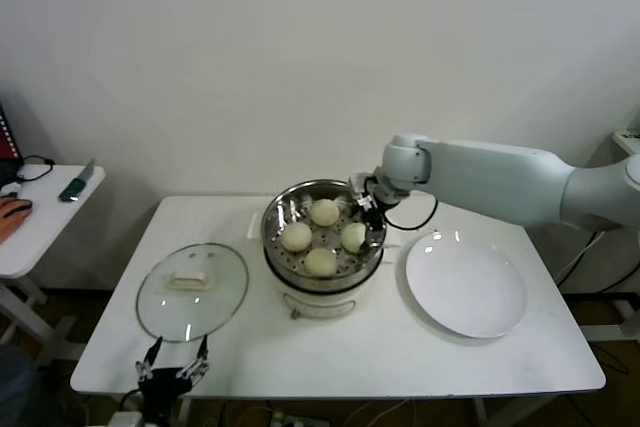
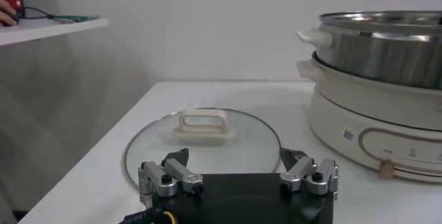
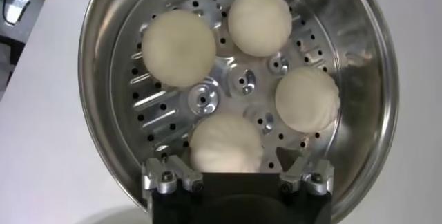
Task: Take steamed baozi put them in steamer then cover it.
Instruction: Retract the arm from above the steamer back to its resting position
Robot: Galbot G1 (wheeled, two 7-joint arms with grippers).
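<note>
- Steamed baozi (image 1: 324, 212): four cream-white round buns, all inside the steamer, spaced around its centre on the perforated floor, none stacked.
- Steamer (image 1: 276, 244): shiny steel basket, upright on a white electric pot base, mid-counter, uncovered.
- Cover (image 1: 160, 305): clear glass lid, metal rim, cream handle up; flat on the counter just beside the steamer on the robot's left.

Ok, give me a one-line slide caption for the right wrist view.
Right gripper open over the steamer, all four baozi resting on its perforated floor.
</note>
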